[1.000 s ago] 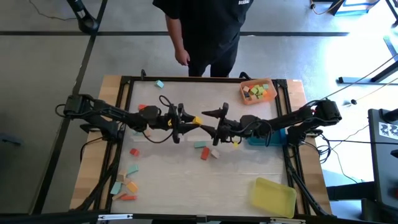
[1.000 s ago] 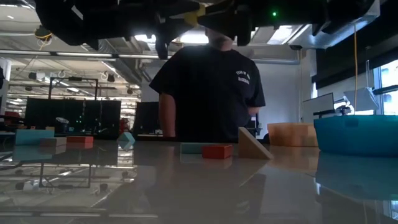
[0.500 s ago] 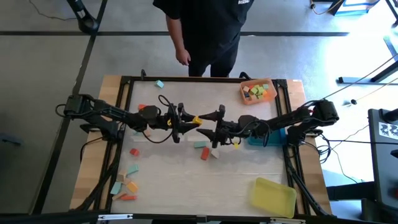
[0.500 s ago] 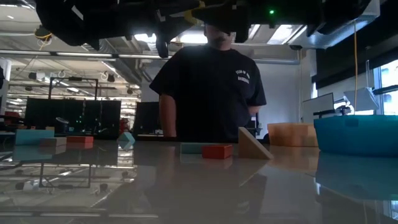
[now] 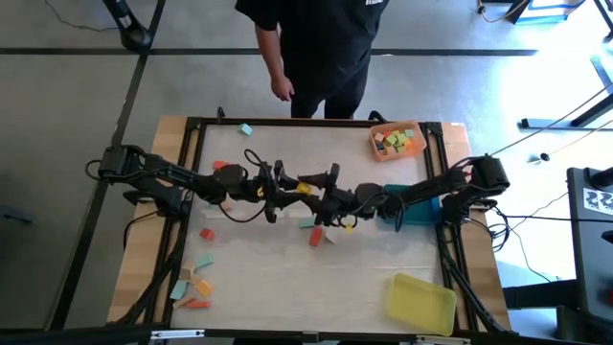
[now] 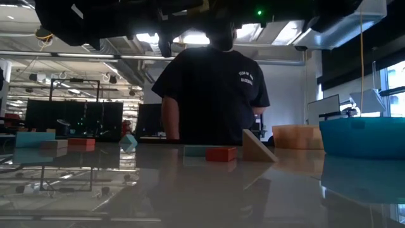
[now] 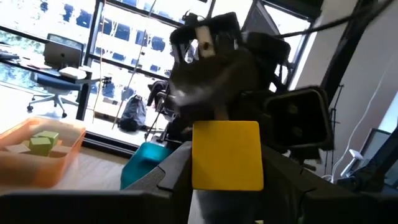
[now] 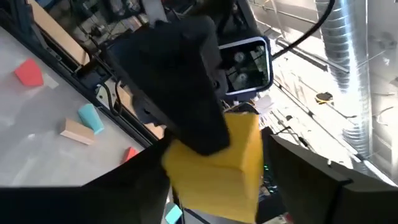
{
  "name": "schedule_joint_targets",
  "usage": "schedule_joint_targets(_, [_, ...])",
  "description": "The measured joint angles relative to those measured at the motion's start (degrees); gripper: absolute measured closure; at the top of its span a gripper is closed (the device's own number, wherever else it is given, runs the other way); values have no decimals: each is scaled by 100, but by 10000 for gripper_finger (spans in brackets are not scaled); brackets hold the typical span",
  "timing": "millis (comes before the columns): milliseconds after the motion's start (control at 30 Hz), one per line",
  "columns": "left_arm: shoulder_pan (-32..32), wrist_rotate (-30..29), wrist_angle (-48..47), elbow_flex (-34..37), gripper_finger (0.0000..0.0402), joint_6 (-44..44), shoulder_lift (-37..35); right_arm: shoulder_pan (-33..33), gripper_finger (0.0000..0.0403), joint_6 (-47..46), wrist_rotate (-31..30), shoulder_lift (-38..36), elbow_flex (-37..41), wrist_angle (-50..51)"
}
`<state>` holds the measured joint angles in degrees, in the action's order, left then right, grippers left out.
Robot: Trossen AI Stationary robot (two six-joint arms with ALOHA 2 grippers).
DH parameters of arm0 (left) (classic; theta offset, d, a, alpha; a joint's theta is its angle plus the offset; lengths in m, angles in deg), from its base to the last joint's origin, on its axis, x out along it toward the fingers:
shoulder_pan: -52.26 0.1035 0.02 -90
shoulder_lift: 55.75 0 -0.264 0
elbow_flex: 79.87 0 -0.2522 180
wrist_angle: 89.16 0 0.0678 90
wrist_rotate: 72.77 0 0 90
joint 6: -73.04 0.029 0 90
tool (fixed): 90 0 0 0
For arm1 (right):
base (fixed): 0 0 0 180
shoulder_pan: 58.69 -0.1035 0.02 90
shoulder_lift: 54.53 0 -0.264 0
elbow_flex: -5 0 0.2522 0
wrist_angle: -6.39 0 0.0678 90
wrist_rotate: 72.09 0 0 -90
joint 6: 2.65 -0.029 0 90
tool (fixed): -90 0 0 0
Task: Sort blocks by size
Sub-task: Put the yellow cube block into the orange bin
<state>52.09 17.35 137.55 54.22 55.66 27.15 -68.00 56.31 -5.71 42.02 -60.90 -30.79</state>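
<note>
My left gripper (image 5: 293,187) is shut on a yellow block (image 5: 305,187) above the table's middle. The block stands at the lower middle of the left wrist view (image 7: 225,155). My right gripper (image 5: 326,195) is open and faces the left one. In the right wrist view its fingers (image 8: 140,186) stand on either side of the yellow block (image 8: 233,168). Loose blocks lie below on the table: a teal one (image 5: 308,225), a red one (image 5: 315,240) and a tan one (image 5: 330,237). My left gripper pinches the yellow block by two opposite sides (image 7: 196,177) between its two fingers. The fingers lie level and come from the table's left. The block is lifted clear of the table. Whether my right gripper's fingers touch the block, I cannot tell.
An orange tray (image 5: 375,144) with several blocks stands at the far right. A blue tray (image 5: 423,213) lies under my right arm and a yellow tray (image 5: 421,299) at the near right. More blocks (image 5: 194,286) lie at the near left. A person (image 5: 316,48) stands at the far edge.
My right gripper has moved toward the table's left, up to the yellow block in my left gripper, and its fingers now stand around the block. The block has stayed where it was.
</note>
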Motion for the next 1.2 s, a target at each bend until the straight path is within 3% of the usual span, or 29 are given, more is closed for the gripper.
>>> schedule_joint_targets(233, [0, 25, -1, 0, 270, -23, 0, -321, 218, 562, -675, 0, 0, -18])
schedule_joint_targets(433, [19, -31, 10, 0, 270, -192, 0, -305, 263, 582, -720, -2, 0, -2])
schedule_joint_targets(633, [105, -10, -84, 0, 263, -352, -2, -298, 261, 445, -722, -2, 2, 21])
schedule_joint_targets(867, [217, 308, -443, -3, 201, -99, -99, -310, 266, 218, -816, -48, 7, 117])
schedule_joint_targets(1200, [455, 331, -2582, -7, 185, 493, -1199, -311, 266, -48, -1504, -557, 7, 934])
